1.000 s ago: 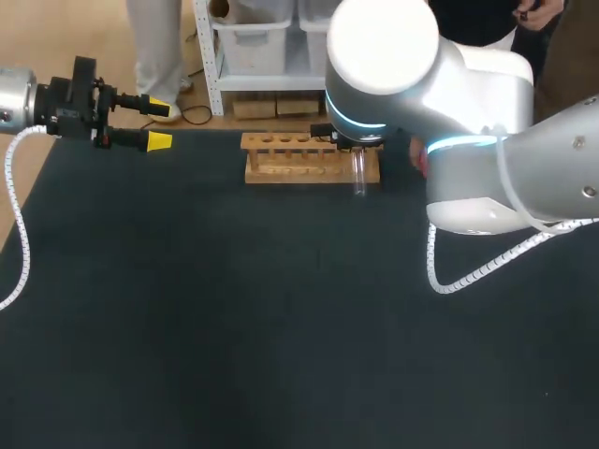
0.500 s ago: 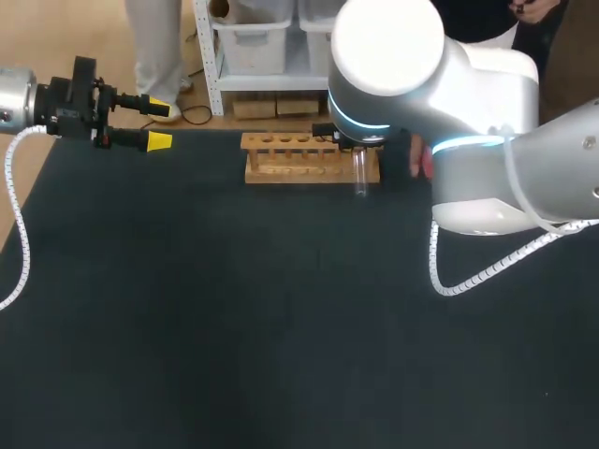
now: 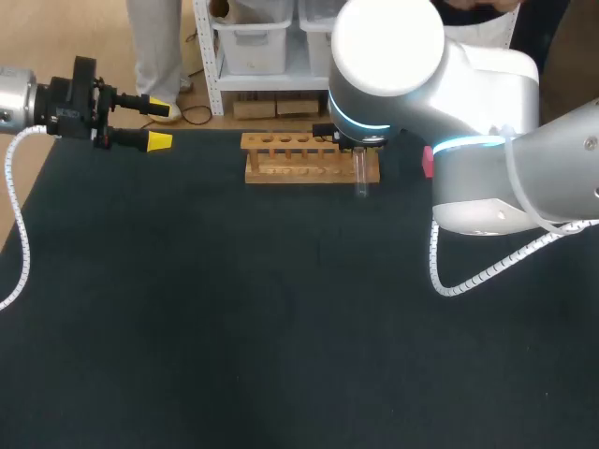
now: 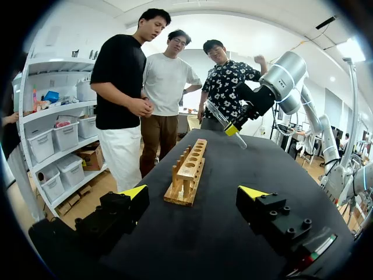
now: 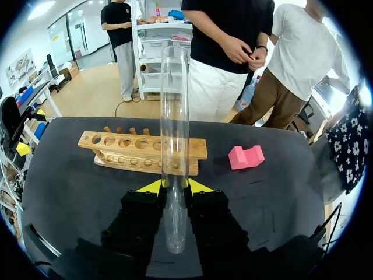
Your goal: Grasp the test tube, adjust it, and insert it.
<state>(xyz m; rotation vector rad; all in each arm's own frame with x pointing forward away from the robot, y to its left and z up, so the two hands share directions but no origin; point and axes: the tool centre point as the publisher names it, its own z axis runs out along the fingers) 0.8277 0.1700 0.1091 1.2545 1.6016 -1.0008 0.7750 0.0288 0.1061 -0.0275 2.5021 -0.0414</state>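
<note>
A clear glass test tube stands upright between the yellow fingertips of my right gripper, which is shut on its lower part. In the head view the test tube hangs just in front of the right end of the wooden rack, with its lower end well above the table. The rack has a row of empty holes and lies ahead of the right gripper. My left gripper is open and empty at the table's far left corner. From there it faces the rack end-on, with the tube beyond it.
A pink block lies on the dark table to the right of the rack, also visible as the pink block ahead of the right gripper. The bulky right arm hangs over the table's back right.
The right arm has shifted very slightly, and the pink block shows more plainly. The tube stays by the rack's right end. The left arm has not moved.
</note>
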